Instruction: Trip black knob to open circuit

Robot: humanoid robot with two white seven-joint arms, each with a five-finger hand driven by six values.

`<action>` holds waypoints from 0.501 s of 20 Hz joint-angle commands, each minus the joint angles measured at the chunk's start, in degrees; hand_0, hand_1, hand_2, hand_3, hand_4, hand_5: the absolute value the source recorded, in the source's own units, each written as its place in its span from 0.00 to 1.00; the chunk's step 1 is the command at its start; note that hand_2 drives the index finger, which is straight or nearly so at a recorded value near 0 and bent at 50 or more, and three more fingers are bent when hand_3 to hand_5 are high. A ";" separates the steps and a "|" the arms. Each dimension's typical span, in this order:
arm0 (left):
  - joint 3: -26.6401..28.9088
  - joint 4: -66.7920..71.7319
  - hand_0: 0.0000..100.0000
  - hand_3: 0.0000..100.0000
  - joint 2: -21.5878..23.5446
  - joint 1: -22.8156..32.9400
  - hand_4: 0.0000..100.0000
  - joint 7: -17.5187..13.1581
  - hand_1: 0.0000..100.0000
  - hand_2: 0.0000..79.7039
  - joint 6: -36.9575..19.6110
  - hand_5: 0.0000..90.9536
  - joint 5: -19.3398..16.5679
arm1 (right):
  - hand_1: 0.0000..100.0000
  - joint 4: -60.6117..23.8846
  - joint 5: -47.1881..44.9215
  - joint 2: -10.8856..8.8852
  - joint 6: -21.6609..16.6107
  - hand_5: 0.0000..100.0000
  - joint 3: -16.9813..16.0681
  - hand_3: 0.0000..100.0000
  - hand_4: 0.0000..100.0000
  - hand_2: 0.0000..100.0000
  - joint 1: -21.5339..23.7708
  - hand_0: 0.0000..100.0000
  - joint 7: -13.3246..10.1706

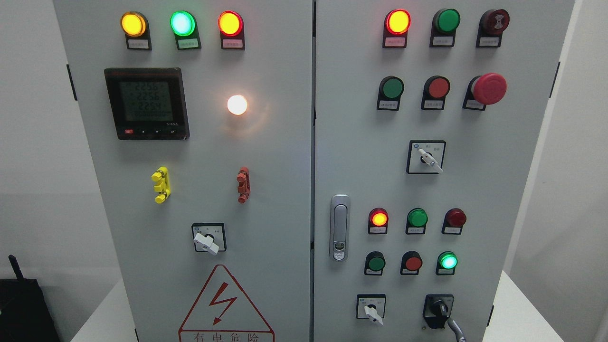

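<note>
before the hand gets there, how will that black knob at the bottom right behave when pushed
The black knob sits fixed in the panel, so it likely turns rather than lifts. Its raised rib probably gives stiff, clicking resistance. It looks smooth, so fingers may slip.

A white bench [517,308] is seen at the bottom of the head view, and a tall grey electrical cabinet [294,190] with two doors is carried on it. Bare bench surface is shown on both sides of the cabinet, at the lower left and the lower right. A black object [23,308] is seen just beside the bench's left edge; whether it is touched cannot be told.
</note>
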 commanded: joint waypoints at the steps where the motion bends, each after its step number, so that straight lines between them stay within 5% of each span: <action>1: 0.07 -0.01 0.12 0.00 -0.09 -0.23 0.00 0.00 0.39 0.00 -0.19 0.00 0.14 | 0.08 -2.66 -0.10 0.33 -0.24 0.82 -0.17 1.00 0.90 0.00 0.86 0.00 -0.16; 5: 0.07 -0.01 0.12 0.00 0.00 -0.23 0.00 0.00 0.39 0.00 -0.19 0.00 0.14 | 0.08 -4.16 -0.10 0.51 -0.24 0.73 -0.17 0.98 0.80 0.00 2.79 0.00 -0.16; 10: 0.07 -0.01 0.12 0.00 -0.09 -0.14 0.00 0.00 0.39 0.00 -0.19 0.00 0.14 | 0.07 -7.06 -0.10 0.60 -0.24 0.45 -0.08 0.58 0.44 0.00 5.69 0.00 -0.07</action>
